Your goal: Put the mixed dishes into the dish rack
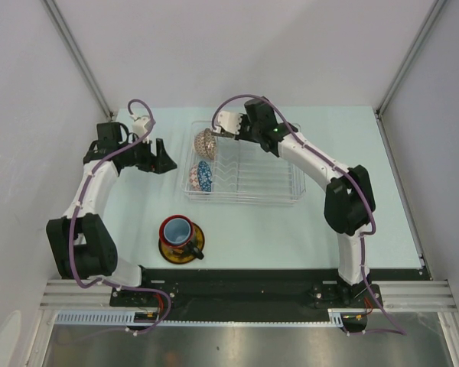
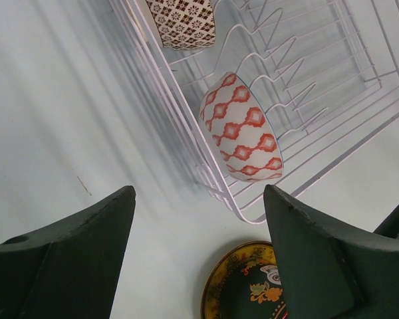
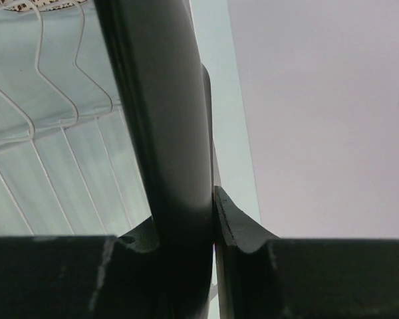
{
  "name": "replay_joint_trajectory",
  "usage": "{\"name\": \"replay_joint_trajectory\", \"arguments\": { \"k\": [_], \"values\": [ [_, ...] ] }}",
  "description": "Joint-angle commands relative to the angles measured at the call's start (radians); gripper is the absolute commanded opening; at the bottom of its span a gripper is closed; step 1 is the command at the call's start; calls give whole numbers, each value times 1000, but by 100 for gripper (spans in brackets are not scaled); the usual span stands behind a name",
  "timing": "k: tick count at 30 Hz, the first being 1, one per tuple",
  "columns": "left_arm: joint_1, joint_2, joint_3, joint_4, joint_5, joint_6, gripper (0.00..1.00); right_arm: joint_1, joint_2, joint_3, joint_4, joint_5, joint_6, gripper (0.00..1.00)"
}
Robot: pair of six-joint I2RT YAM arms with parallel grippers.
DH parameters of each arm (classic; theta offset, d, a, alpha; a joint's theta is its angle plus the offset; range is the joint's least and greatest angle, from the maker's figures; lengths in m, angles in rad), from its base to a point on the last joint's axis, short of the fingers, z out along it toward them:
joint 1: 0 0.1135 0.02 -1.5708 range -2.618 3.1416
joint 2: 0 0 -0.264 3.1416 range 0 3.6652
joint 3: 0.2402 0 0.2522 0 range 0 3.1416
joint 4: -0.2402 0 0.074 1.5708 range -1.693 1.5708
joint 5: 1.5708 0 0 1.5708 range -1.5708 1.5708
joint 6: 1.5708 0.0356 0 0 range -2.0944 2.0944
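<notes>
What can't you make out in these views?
Right wrist view: a dark thing held in the right gripper fingers blocks the middle of the frame; exactly what it is is unclear.
Left wrist view: saucer cut off by the bottom edge and the left gripper.
Left wrist view: beige netted bowl cut off by the top edge.

Top view looks down from behind; wrist views sit close (right mostly blocked); all share the rack (image 1: 252, 177).

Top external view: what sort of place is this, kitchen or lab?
Probably a robotics lab test cell, not a kitchen: plain white walls box in a pale table, two arms bolt to a metal rail, and the dish rack sits on it, no sink.
</notes>
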Motion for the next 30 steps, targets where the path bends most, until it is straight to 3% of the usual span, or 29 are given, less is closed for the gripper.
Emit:
{"name": "replay_joint_trajectory", "arguments": {
  "k": [1,14,30],
  "values": [
    [7,0,-10,43,46,-14,83,-24,-50,103,148,36,13,0],
    [-76,13,-116,112,-66,40,82,-29,25,223,129,13,15,0],
    [-76,19,-116,120,-78,49,81,-4,45,200,131,6,35,0]
  ]
}}
